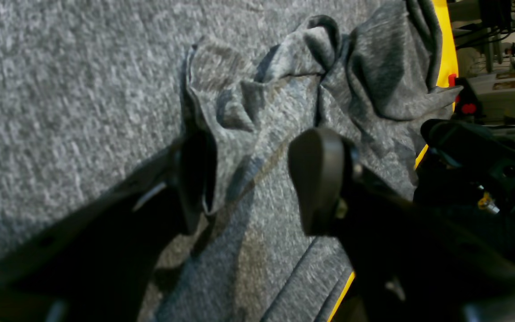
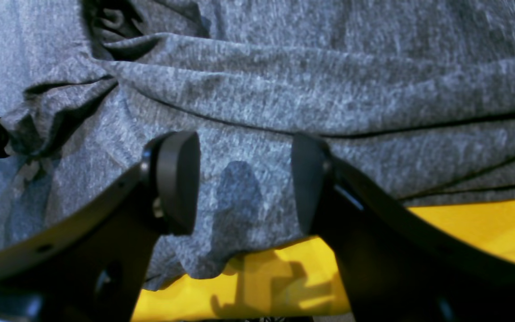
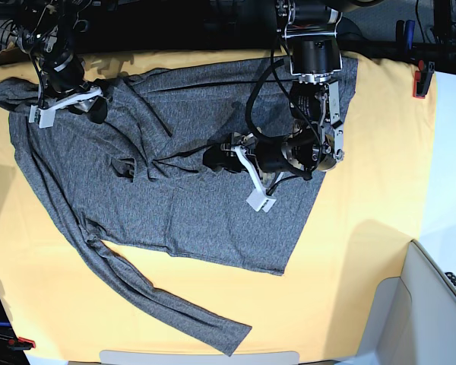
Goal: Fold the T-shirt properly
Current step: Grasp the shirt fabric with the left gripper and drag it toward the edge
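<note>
The T-shirt (image 3: 182, 190), a heathered dark grey long-sleeved knit, lies spread over the yellow table cloth (image 3: 365, 228). One sleeve (image 3: 175, 304) trails toward the front edge. My left gripper (image 3: 213, 158) is low over the middle of the shirt. In the left wrist view it (image 1: 255, 179) is open, its fingers standing on either side of a raised, crumpled fold (image 1: 239, 103). My right gripper (image 3: 95, 108) is at the shirt's far left part. In the right wrist view it (image 2: 242, 179) is open just above a wrinkled shirt edge (image 2: 221, 264) on the cloth.
A red clamp (image 3: 419, 80) grips the table's far right edge. A pale grey bin (image 3: 433, 304) stands at the front right corner. Another red clamp (image 3: 23, 342) sits at the front left. Cables hang from the left arm (image 3: 311, 91) over the shirt.
</note>
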Action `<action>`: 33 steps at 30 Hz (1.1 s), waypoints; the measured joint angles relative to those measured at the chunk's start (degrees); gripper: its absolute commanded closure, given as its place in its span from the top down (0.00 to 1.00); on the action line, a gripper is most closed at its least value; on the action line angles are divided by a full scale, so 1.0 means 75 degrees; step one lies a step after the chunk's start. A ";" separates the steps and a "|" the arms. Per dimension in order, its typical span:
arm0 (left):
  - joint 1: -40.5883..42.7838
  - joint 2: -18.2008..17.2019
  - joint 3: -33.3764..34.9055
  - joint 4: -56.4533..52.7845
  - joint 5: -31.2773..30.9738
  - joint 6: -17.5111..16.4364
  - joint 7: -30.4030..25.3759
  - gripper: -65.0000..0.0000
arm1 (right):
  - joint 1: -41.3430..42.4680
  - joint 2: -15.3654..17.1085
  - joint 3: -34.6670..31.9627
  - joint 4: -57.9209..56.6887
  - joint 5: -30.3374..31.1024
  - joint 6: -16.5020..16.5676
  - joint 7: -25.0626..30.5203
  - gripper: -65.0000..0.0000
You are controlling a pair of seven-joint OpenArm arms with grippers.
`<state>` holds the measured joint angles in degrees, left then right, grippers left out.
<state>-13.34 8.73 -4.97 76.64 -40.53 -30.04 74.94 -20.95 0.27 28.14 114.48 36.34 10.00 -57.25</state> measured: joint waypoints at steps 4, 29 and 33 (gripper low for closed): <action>0.0003 0.0000 0.0000 0.0000 -0.0003 0.0000 0.0000 0.29 | 0.0067 -0.0006 0.0000 -0.0006 -0.0003 0.0000 -0.0038 0.50; 0.0629 -0.0294 -0.0568 0.3153 -0.0035 0.0335 0.0629 0.00 | 0.0076 -0.0017 -0.0006 -0.0015 0.0000 0.0003 -0.0047 0.50; 0.0938 -0.0373 -0.1078 0.4036 -0.0032 0.0347 0.0781 0.00 | 0.0082 -0.0017 -0.0006 -0.0015 0.0003 0.0003 -0.0044 0.50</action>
<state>-6.31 5.93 -13.06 106.91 -40.77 -27.44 80.79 -20.34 0.14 28.10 114.37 36.36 10.02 -57.58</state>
